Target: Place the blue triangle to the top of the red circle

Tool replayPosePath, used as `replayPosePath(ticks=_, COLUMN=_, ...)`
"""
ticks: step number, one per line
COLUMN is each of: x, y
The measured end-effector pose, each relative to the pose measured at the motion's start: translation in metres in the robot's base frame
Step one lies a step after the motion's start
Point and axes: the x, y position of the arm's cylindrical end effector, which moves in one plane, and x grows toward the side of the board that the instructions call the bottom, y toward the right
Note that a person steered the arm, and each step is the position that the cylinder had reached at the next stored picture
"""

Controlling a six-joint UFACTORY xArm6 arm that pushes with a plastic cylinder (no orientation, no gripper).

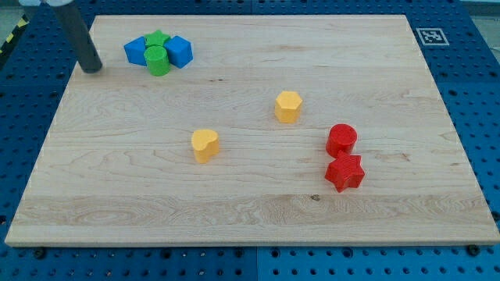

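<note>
While green blocks [158, 55] crowd the blue triangle [139, 51], my tip [93, 68] sits left.

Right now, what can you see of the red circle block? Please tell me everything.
The red circle is a short, round, matte block, looking like painted wood or plastic. It stands flat on the wooden board, toward the view's right. Its lower edge meets or almost meets the red star below it. My tip is far away, at the view's upper left.
</note>
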Motion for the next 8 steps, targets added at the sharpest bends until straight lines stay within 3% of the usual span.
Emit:
replayPosePath(ticks=1, x=-0.038, y=-0.006)
replayPosePath(ticks=2, x=-0.040, y=-0.005)
replayPosePath(ticks=6, x=-0.013, y=0.101)
replayPosePath(ticks=8, x=0.013, y=0.060)
